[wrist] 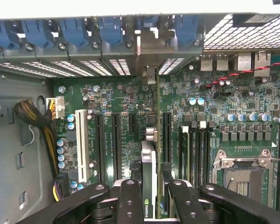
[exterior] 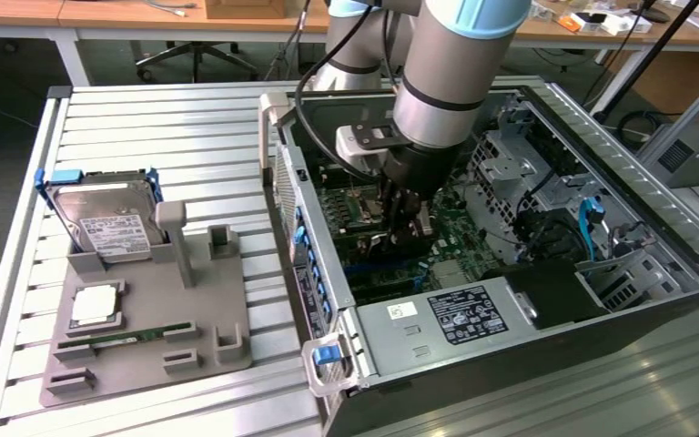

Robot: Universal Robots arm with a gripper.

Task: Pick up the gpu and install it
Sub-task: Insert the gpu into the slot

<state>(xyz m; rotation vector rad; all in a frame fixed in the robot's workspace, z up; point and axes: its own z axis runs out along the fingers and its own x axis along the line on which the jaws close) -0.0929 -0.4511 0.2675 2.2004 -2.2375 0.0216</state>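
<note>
Reaches down into the open case (exterior: pixel 325 273) with the gripper (exterior: pixel 406 223), low over the motherboard (wrist: pixel 116 107) on the case's floor. Clamps the gpu (wrist: pixel 148 156) from both sides, fingers (wrist: pixel 129 199) pressed to its faces. Holds it upright and edge-on inside the case, over the board between the long black slots (wrist: pixel 115 144) and the memory slots (wrist: pixel 196 149). Sets its silver bracket (wrist: pixel 149 74) against the case's rear wall, among the blue latches (wrist: pixel 74 30). Cannot tell whether it is fully seated in a slot. Shows the CPU socket (wrist: pixel 242 173) farther inside the case, past the memory slots. Outside the case, on the exterior view's left: a grey tray (exterior: pixel 222 314) with a hard drive (exterior: pixel 106 226) and a memory stick (exterior: pixel 131 338).
</note>
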